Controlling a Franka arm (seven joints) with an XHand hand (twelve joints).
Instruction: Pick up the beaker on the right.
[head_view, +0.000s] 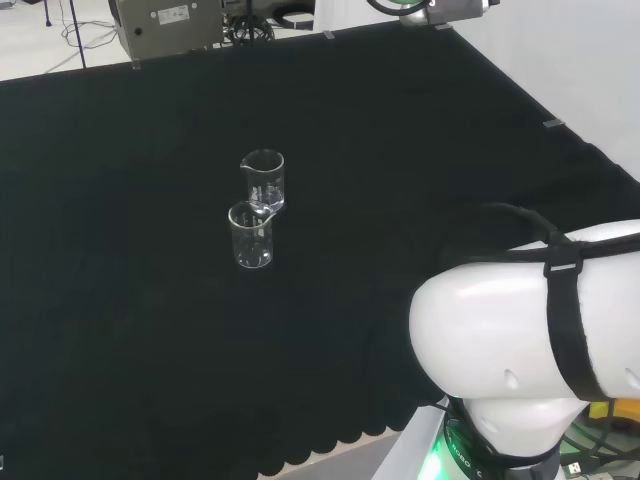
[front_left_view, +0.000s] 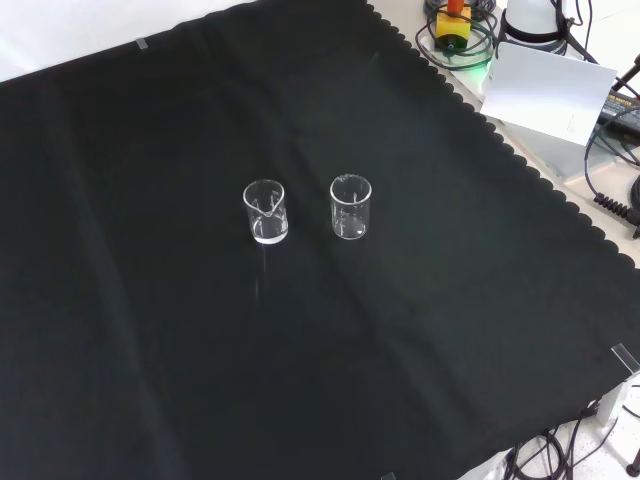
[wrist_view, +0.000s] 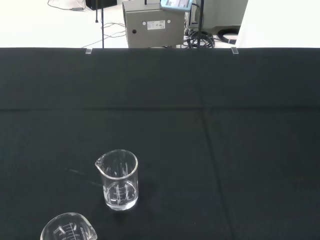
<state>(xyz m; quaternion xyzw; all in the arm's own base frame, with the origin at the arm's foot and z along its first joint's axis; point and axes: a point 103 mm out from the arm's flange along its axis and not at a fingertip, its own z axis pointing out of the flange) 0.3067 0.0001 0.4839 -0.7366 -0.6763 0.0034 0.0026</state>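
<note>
Two clear glass beakers stand upright and close together near the middle of the black cloth. In the head view one beaker is farther off and the other beaker stands just in front of it, nearly touching. Seen from the front they stand side by side with a gap between them: a left beaker and a right beaker. The wrist view has the far beaker, spout turned left, and the rim of the near beaker cut off by the picture's edge. The far beaker holds a little clear liquid; the other looks empty.
The arm's white link bulks at the head view's lower right. A grey box stands beyond the cloth's far edge. In the front view, a white card and cables lie past the scalloped cloth edge.
</note>
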